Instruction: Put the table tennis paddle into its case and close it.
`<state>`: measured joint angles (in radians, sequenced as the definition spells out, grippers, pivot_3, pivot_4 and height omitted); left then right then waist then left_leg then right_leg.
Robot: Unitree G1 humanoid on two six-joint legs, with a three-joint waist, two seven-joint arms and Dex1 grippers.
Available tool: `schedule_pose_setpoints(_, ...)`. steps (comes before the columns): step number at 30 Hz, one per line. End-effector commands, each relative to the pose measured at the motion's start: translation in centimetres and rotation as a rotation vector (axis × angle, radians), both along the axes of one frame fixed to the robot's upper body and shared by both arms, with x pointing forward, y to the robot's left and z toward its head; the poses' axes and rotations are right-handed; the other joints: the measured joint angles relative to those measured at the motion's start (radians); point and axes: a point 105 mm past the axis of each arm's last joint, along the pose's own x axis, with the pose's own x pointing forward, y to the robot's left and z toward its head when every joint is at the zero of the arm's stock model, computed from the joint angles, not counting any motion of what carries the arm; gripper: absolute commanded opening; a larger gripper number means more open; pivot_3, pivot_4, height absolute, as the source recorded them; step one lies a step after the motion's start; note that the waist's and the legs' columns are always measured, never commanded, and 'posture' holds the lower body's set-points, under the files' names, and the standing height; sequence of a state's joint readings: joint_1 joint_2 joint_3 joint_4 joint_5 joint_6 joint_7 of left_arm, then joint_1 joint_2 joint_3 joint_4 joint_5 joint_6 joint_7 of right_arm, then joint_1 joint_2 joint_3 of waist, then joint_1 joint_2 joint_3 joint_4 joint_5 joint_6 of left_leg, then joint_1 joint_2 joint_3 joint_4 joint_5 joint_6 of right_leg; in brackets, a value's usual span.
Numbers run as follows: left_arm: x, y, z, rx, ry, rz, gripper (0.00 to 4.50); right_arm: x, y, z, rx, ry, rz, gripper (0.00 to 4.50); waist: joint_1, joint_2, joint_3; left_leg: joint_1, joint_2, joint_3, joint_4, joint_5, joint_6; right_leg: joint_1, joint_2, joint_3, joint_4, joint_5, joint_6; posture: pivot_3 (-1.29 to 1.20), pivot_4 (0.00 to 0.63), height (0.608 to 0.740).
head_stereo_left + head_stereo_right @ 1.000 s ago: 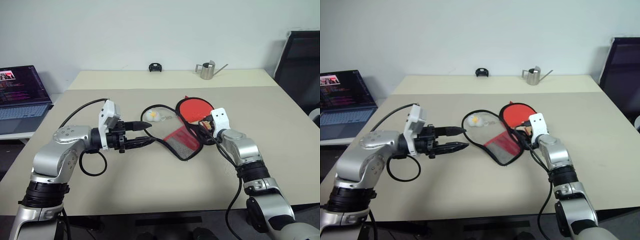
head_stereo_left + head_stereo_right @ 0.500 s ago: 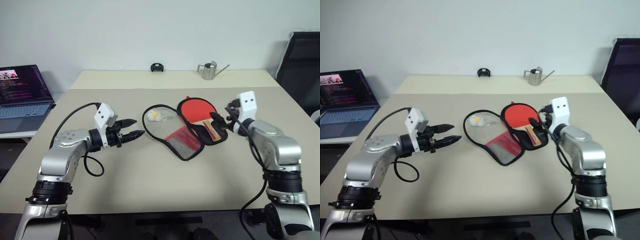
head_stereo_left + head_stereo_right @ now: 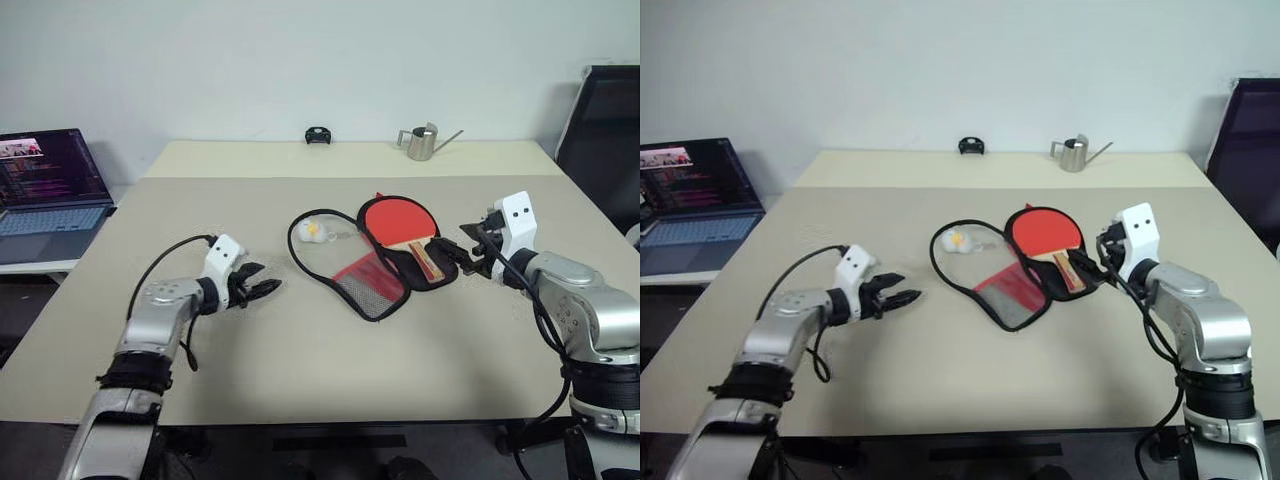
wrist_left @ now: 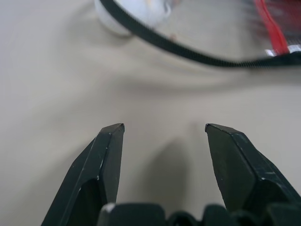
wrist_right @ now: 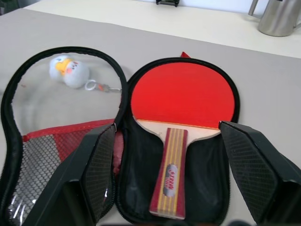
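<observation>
Paddle (image 5: 182,96) is already seated in the open case (image 5: 214,186) just ahead of the right fingers (image 5: 256,169), both pairs stand released and empty, so the mesh flap (image 3: 365,283) beyond the left fingers (image 3: 262,291) must be folded over and zipped.

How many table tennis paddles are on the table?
1. The table tennis paddle lies inside the open case, face up, handle toward the right gripper. None seems hidden.

Beige table (image 3: 300,370) bears open case (image 3: 345,262), watering can (image 3: 421,143).
</observation>
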<state>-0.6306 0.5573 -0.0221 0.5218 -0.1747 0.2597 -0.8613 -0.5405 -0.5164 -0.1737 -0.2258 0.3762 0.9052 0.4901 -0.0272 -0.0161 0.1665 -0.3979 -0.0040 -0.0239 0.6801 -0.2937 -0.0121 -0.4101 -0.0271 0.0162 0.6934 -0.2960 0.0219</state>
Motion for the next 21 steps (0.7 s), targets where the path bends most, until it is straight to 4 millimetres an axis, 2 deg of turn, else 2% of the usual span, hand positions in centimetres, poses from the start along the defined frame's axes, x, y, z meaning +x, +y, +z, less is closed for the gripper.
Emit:
schedule_pose_setpoints(1, 1.3, -1.5, 0.1, 0.017, -0.036, -0.014, 3.01, -0.7, 0.3, 1.3, -0.003, -0.06, 0.027, 3.81, 0.0, 0.0, 0.0, 0.0, 0.0, 0.0, 0.0, 0.0, 0.0, 0.0, 0.0, 0.0, 0.0, 0.0, 0.0, 0.0, 0.15, 0.74)
schedule_pose_setpoints(3, 1.5, -2.4, 0.0, 0.013, -0.035, -0.037, 3.01, -1.1, 0.8, 1.2, -0.006, -0.058, 0.064, 3.81, 0.001, 0.0, 0.0, 0.0, 0.0, 0.0, 0.0, 0.0, 0.0, 0.0, 0.0, 0.0, 0.0, 0.0, 0.0, 0.0, 0.15, 0.74)
schedule_pose_setpoints(7, 1.7, -4.0, -0.5, 0.02, -0.027, -0.092, 3.01, -3.3, 1.8, 1.3, -0.041, -0.056, 0.231, 3.81, 0.0, 0.0, 0.0, 0.0, 0.0, 0.0, 0.0, 0.0, 0.0, 0.0, 0.0, 0.0, 0.0, 0.0, 0.0, 0.0, 0.15, 0.74)
schedule_pose_setpoints(16, 2.0, -4.8, -0.1, 0.013, -0.032, -0.133, 3.01, -6.3, 1.7, 2.4, -0.086, -0.018, 0.443, 3.81, 0.0, -0.001, 0.0, 0.0, -0.001, -0.001, 0.001, 0.0, 0.0, 0.001, 0.0, -0.001, 0.0, 0.0, 0.0, 0.0, 0.15, 0.74)
schedule_pose_setpoints(21, 1.9, -5.2, -0.1, 0.009, -0.03, -0.154, 3.01, -8.1, 1.6, 2.3, -0.12, 0.045, 0.557, 3.81, 0.001, -0.001, 0.0, 0.0, -0.001, -0.001, 0.001, 0.0, 0.0, 0.001, 0.0, -0.001, -0.001, 0.0, 0.0, 0.0, 0.15, 0.74)
